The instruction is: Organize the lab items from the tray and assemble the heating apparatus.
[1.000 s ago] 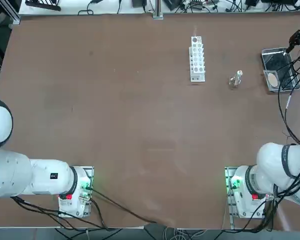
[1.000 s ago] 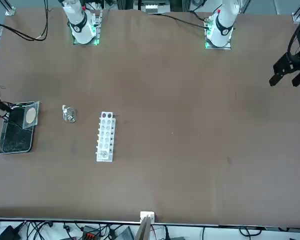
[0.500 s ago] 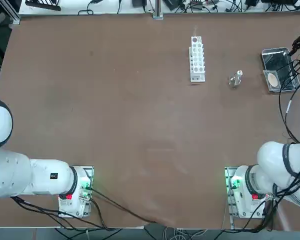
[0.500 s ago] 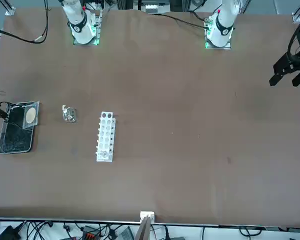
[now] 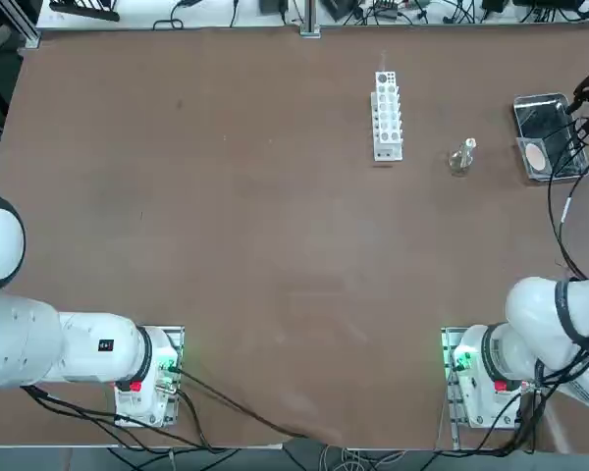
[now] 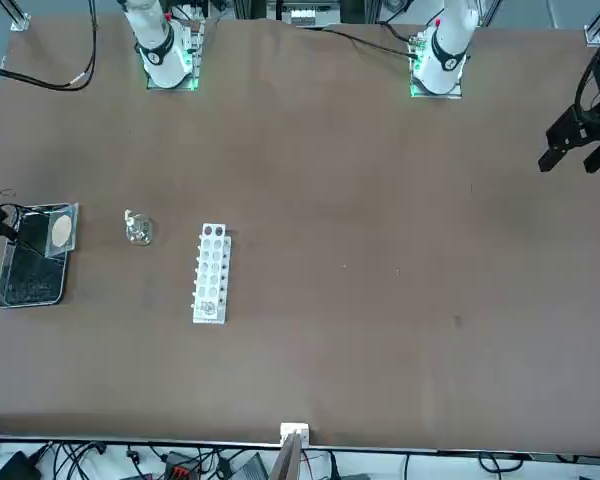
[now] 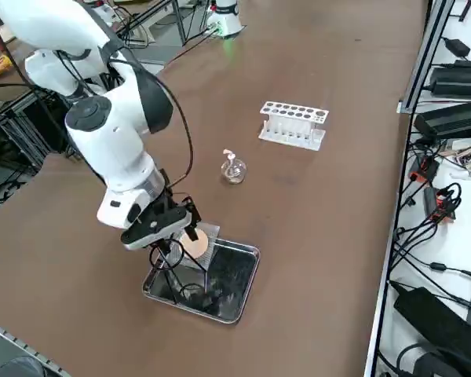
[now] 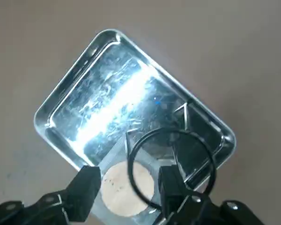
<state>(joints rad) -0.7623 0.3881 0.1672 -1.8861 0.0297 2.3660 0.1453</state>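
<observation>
Tray (image 8: 61, 110) holds ring stand (image 8: 171, 161) and mesh (image 8: 124, 180); right gripper (image 8: 126, 185) above them, fingers apart, gripping nothing

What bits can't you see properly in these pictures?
- Thin black wire ring stand: its legs blur into the shiny metal tray in the wrist view.
- Right gripper: cut off by the top view's edge.
- Small clear glass burner: too small to tell any contents.
- Grey square mesh: partly hidden behind the gripper, side view.
</observation>
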